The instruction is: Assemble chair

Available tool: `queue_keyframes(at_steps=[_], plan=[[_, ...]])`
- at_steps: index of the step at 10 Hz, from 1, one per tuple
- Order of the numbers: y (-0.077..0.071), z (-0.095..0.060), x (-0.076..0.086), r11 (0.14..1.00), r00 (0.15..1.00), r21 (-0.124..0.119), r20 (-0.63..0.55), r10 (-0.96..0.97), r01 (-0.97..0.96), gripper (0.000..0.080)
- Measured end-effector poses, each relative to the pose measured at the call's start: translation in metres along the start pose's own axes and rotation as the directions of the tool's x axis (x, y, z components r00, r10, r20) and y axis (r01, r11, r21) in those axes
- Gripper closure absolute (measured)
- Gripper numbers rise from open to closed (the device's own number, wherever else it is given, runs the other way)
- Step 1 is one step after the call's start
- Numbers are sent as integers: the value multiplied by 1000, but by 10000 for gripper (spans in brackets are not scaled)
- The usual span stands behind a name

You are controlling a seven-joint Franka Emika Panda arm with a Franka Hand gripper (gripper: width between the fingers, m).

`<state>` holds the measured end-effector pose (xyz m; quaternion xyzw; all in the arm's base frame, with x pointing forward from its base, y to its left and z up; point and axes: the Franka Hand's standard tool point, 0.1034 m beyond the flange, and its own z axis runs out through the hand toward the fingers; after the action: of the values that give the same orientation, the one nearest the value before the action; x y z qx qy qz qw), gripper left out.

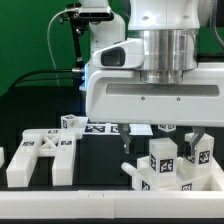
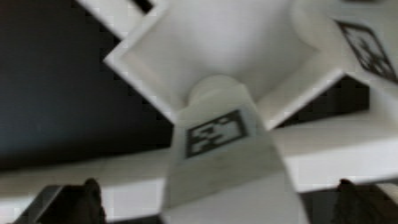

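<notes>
Gripper (image 2: pixel 214 204) spread wide; tagged white chair part (image 2: pixel 217 132) sits centred betw. fingers (image 2: pixel 71 203), untouched, long axis approx. square to closing line.

Chair parts: lattice piece (image 1: pixel 42 158) & tagged block (image 1: pixel 165 165) are white plastic, matt, smooth-looking. Close up, the white part (image 2: pixel 222 60) is plain & dull; its marker tag (image 2: pixel 215 135) is flat b/w print, no gloss. Table (image 1: pixel 100 165): black, matt. Arm housing (image 1: pixel 150 100): white plastic, slight sheen; ribbed ring (image 1: pixel 165 50) grey, metal-like. Backdrop (image 1: pixel 30 45): green, dull, poss. cloth.
</notes>
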<state>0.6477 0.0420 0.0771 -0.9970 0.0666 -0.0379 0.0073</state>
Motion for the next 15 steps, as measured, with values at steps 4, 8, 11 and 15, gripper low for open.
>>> queue_keyframes(at_steps=[4, 8, 11, 15], plan=[[1, 2, 0, 996, 996, -3, 2, 85, -85, 427], [1, 1, 0, 896, 896, -2, 3, 445, -445, 515], [-2, 1, 0, 446, 446, 7, 23, 895, -895, 515], [1, 4, -3, 223, 223, 3, 45, 974, -975, 515]])
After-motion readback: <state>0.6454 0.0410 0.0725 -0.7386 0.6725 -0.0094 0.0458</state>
